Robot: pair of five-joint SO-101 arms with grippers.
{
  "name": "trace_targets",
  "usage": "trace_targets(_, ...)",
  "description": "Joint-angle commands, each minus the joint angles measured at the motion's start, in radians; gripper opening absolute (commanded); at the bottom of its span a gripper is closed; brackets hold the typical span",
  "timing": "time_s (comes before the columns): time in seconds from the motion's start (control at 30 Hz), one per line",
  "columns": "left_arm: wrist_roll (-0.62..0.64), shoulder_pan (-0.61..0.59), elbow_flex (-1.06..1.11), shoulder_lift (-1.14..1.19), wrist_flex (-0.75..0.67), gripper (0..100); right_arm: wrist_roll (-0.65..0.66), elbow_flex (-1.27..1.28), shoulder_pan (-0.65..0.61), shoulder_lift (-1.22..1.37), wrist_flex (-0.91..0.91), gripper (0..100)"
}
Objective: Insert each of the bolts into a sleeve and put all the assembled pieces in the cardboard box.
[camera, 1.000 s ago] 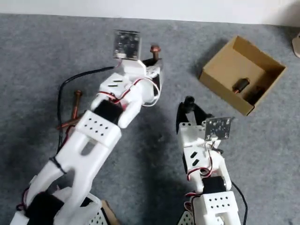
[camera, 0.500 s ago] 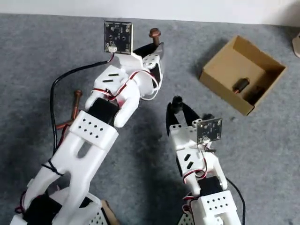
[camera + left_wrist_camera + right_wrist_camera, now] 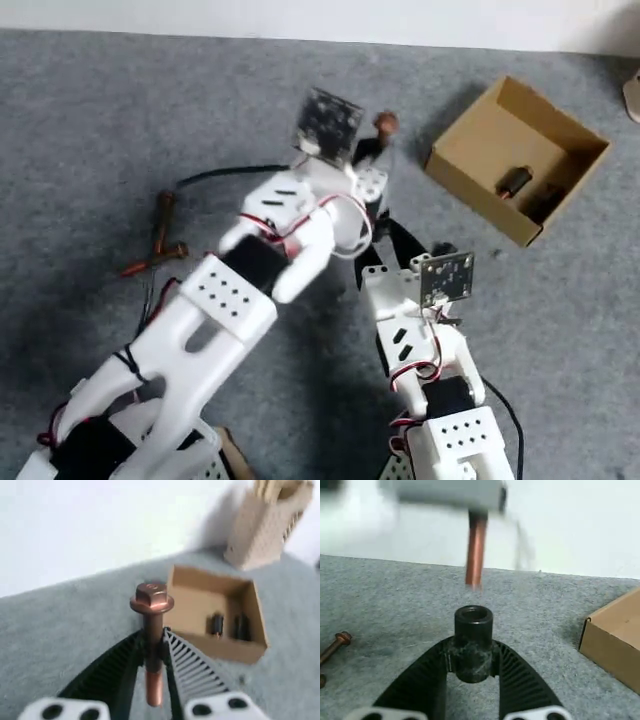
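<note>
My left gripper (image 3: 152,636) is shut on a copper bolt (image 3: 151,630), held upright with its hex head on top. In the high view that bolt (image 3: 385,123) sticks out of the left gripper (image 3: 370,152) near the box. My right gripper (image 3: 473,652) is shut on a black sleeve (image 3: 473,641), bore facing up. The bolt's shaft (image 3: 476,555) hangs just above the sleeve's opening, slightly apart from it. In the high view the left arm covers only the tip of the right gripper (image 3: 392,238). The cardboard box (image 3: 470,150) at the back right holds two dark pieces (image 3: 515,182).
Loose copper bolts (image 3: 160,235) lie on the grey carpet at the left, one also seen as a loose bolt (image 3: 334,647) from the right wrist. A beige holder (image 3: 267,527) stands behind the box (image 3: 245,652). A black cable (image 3: 215,175) trails from the left arm.
The left arm swung right with the bolt, from the back middle to above the right gripper. The right gripper with its sleeve shifted left earlier, then kept still.
</note>
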Motion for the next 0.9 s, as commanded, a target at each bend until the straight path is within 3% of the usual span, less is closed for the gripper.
trace_targets(0.0,-0.023,0.028,0.015,-0.048,-0.028,1,0.011,0.143,0.024,-0.015,-0.024,0.5)
trace_targets(0.3,-0.018,0.022,0.027,-0.061,-0.049,1,0.011,0.143,0.028,-0.015,-0.024,0.5)
trace_targets(0.57,-0.015,0.027,0.027,-0.220,-0.068,1,0.011,0.143,0.028,-0.013,-0.024,0.5)
trace_targets(0.73,0.114,0.022,0.056,-0.242,-0.064,1,0.011,0.143,0.028,-0.013,-0.022,0.5)
trace_targets(0.87,0.118,0.030,0.084,-0.242,-0.061,1,0.011,0.143,0.028,-0.013,0.008,0.5)
